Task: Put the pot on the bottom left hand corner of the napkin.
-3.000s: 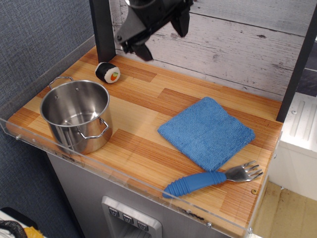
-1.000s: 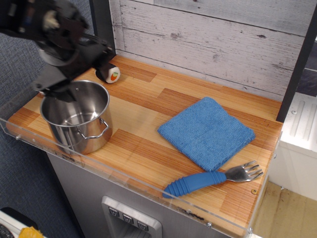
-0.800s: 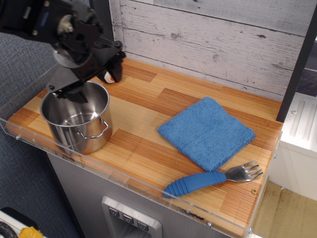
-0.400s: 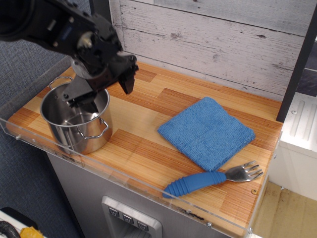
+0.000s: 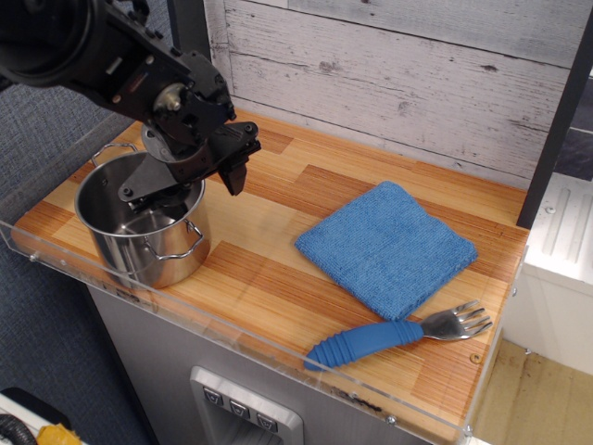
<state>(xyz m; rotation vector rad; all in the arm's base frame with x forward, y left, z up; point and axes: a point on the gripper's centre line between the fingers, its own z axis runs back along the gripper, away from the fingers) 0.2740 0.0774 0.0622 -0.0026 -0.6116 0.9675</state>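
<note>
Pot (image 5: 141, 218) standing on counter (image 5: 278, 278), directly under gripper (image 5: 196, 183); napkin (image 5: 386, 247) well apart, off to the outer jaw's side. Jaws spread, straddling the pot's far rim, one inside, one outside; nothing clamped. Steel judged rigid, smooth, likely slippery, light when empty. Best hold judged the thin rim wall between jaws; wire handles too slight. Fork (image 5: 398, 334) beyond napkin.
</note>
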